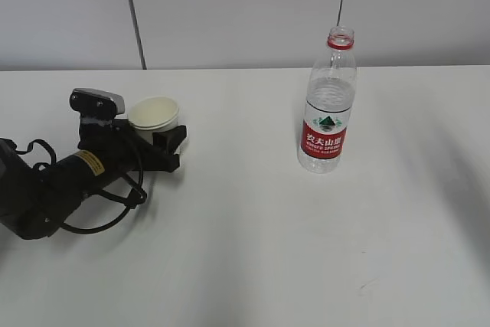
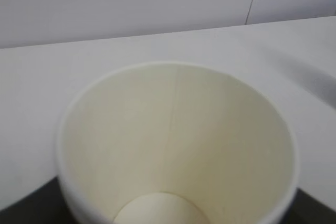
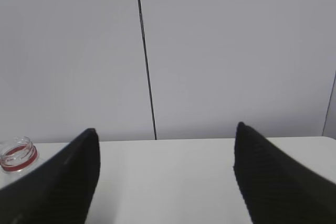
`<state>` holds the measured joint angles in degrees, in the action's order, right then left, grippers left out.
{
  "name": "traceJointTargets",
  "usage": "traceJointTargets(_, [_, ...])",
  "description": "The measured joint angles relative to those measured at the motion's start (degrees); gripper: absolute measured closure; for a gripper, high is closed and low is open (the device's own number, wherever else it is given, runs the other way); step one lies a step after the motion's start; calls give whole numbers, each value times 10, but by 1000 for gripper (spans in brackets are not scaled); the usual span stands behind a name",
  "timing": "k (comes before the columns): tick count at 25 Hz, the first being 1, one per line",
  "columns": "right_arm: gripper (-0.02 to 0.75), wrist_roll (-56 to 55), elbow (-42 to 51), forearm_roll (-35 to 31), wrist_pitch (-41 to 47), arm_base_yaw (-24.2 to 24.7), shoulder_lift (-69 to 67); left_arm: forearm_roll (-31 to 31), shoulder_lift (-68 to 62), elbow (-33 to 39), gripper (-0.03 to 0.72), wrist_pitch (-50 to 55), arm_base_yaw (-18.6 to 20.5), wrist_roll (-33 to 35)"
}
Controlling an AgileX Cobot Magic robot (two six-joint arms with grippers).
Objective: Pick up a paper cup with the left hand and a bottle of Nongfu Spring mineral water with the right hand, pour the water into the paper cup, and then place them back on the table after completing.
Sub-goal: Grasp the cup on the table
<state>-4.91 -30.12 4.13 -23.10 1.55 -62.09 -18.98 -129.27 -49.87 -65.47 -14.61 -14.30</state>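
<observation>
The paper cup (image 1: 154,115), off-white and empty, stands on the white table (image 1: 253,250) at the left. The left hand (image 1: 84,170), with its yellow label, lies low on the table. Its gripper (image 1: 174,149) has a finger on each side of the cup, close against it. In the left wrist view the cup (image 2: 173,140) fills the frame, with dark fingers (image 2: 26,208) at its lower edges. The capless Nongfu Spring bottle (image 1: 328,109), with a red label and holding water, stands upright at centre right. The right gripper (image 3: 166,127) is open and empty. The bottle's neck (image 3: 18,155) shows at its left.
A grey panelled wall (image 1: 245,5) rises behind the table's far edge. The left arm's black cables (image 1: 115,204) loop on the table beside it. The right arm does not show in the exterior view.
</observation>
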Motion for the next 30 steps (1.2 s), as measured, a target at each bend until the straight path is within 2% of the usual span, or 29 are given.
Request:
traceJointTargets(3, [151, 0, 0, 0, -1, 0, -15, 0, 0, 0, 259, 0, 0, 0])
traceJointTargets(8, [151, 0, 0, 18, -17, 0, -50, -2, 0, 0, 281, 0, 0, 0])
traceJointTargets(15, [151, -34, 0, 164, -78, 0, -112, -4, 0, 0, 283, 0, 0, 0])
traceJointTargets(18, [151, -51, 10, 208, -126, 0, -143, -4, 0, 0, 283, 0, 0, 0])
traceJointTargets(25, [151, -68, 22, 265, -241, 0, -220, -4, 0, 0, 283, 0, 0, 0])
traceJointTargets(30, [151, -75, 22, 275, -314, 0, -279, -4, 0, 0, 284, 0, 0, 0])
